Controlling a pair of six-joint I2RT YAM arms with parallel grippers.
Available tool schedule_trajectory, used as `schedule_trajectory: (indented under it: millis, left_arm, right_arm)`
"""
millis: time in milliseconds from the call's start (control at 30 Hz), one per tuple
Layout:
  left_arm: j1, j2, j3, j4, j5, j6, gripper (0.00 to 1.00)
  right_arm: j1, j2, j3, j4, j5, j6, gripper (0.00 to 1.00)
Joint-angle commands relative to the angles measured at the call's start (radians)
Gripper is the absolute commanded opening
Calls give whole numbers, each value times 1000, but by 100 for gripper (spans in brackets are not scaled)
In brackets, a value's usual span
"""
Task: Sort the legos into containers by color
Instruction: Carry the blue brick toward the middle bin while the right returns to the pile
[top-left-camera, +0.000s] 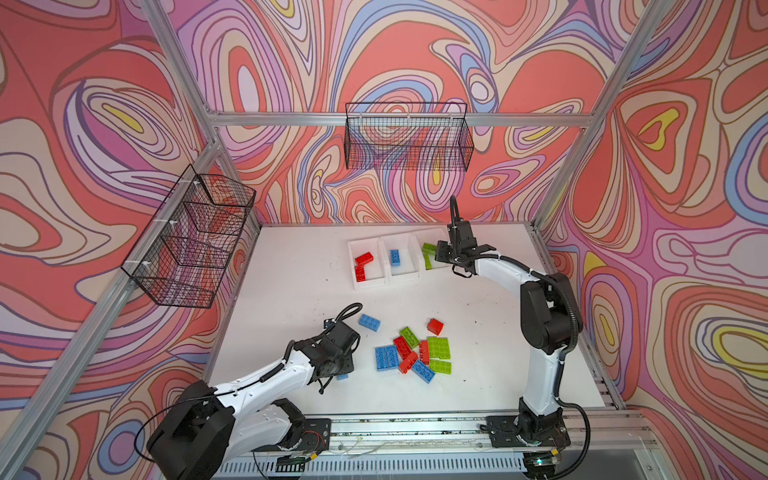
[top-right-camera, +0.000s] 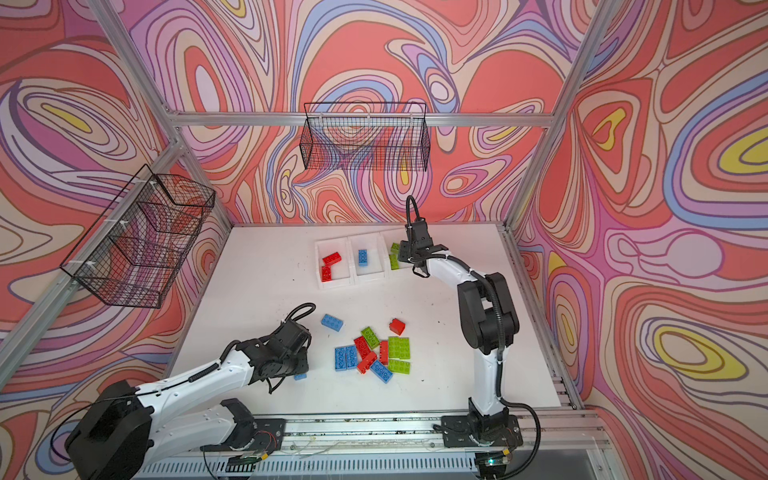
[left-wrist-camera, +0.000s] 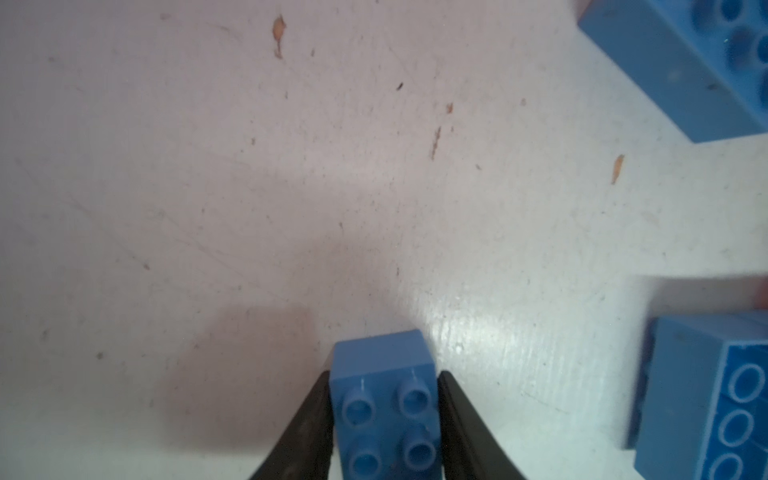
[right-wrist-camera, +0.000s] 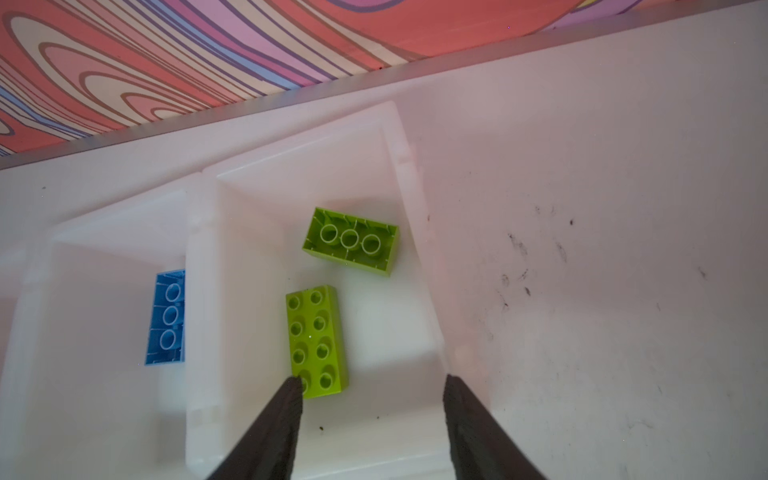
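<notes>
One small blue brick (left-wrist-camera: 384, 411) is clamped by left end effector (left-wrist-camera: 384, 374); right end effector (right-wrist-camera: 372, 379) is spread empty over bin (right-wrist-camera: 415, 249).

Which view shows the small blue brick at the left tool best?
The left wrist view: the small blue brick sits large in the left tool, studs clear. In both top views only its corner shows. The right wrist view misses it.
</notes>
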Motion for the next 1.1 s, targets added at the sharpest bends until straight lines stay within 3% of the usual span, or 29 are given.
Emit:
schedule_trajectory:
  millis: [0,300,467,733,1067]
  left_arm:
    - [-6,35,32,-8,8,26,32]
    - [9,72,290,-41,-61,203,25]
    - [80,192,478,17,-12,361,25]
    - [141,538,880,137,92,547,25]
    - [155,945,1289,204,168,549,27]
  right_arm:
    - [-4,-63,-20,28,-7,20,57]
    - [-4,-167,-127,-25,-8,0,57]
    - [-4,-255,-232,-39,-44,14,56]
    - [-3,-375,-404,-45,-116,19,56]
    - [62,-443,-487,-152,-197,-55,57]
